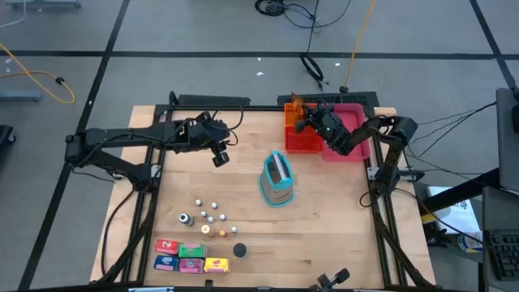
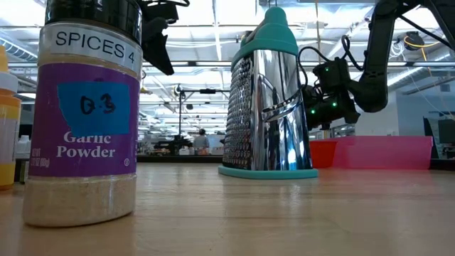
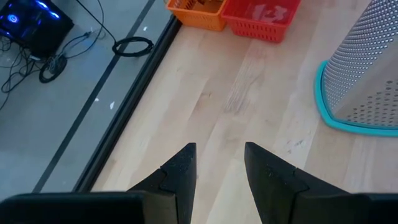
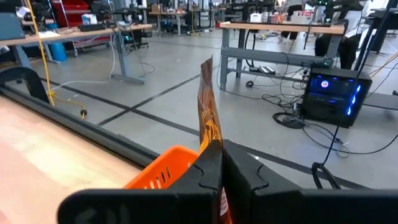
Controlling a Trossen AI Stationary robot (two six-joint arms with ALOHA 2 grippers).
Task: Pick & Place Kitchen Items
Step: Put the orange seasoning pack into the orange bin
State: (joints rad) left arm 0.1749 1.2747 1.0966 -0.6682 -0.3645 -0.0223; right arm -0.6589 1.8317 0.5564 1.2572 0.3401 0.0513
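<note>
The small spice bottles [image 1: 207, 214] stand near the table's near left. Beside them are the red, blue, green and yellow boxes [image 1: 190, 256], an orange piece [image 1: 223, 234] and a black piece [image 1: 240, 251]. A garlic powder bottle [image 2: 89, 114] fills the low view's left. My left gripper [image 1: 220, 156] [image 3: 217, 163] hangs open above bare wood, left of the grater. My right gripper [image 1: 306, 123] [image 4: 222, 155] is over the orange tray [image 1: 300, 136] at the far edge, shut on a thin orange-brown packet [image 4: 207, 106]. My right gripper pinches the thin orange-brown packet between its two fingers [image 4: 208, 171], at the packet's lower part [image 4: 211, 140]. The rest of the packet stands out past the fingertips as a flat, narrow sheet. It is lifted clear above the orange tray [image 4: 165, 168].
A steel grater with a teal base [image 1: 277, 180] [image 2: 269, 99] stands upright mid-table, between the arms. The pink tray [image 1: 350, 130] sits right of the orange one. Bare wood lies on the table's right half. Cables and the table frame run along the edges.
</note>
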